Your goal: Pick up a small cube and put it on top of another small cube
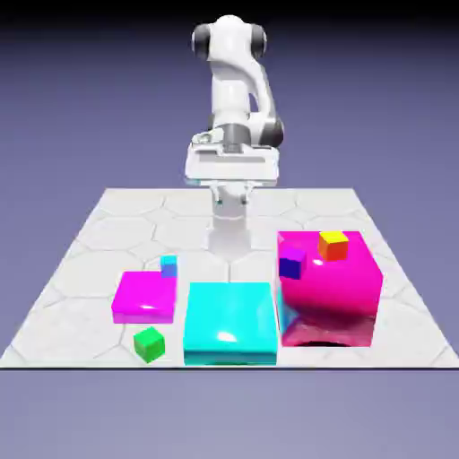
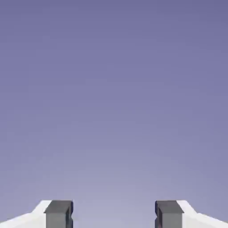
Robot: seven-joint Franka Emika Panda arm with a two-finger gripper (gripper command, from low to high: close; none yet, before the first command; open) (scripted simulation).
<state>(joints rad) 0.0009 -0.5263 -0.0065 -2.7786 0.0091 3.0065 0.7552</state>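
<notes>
end effector (image 2: 114, 216): spread, empty | orange cube (image 1: 333, 244): atop pink block (image 1: 336, 282) | purple cube (image 1: 291, 264): at block's left edge | green cube (image 1: 149, 344): on bench (image 1: 108, 233), well left of block

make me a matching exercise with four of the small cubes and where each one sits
Things:
1. green cube
2. orange cube
3. purple cube
4. light blue cube

Places:
A. on top of the big pink block
B. at the pink block's upper edge on the exterior view's left
C. on the table, near its front edge
D. behind the flat magenta slab

Pairs: 1-C, 2-A, 3-B, 4-D
</notes>
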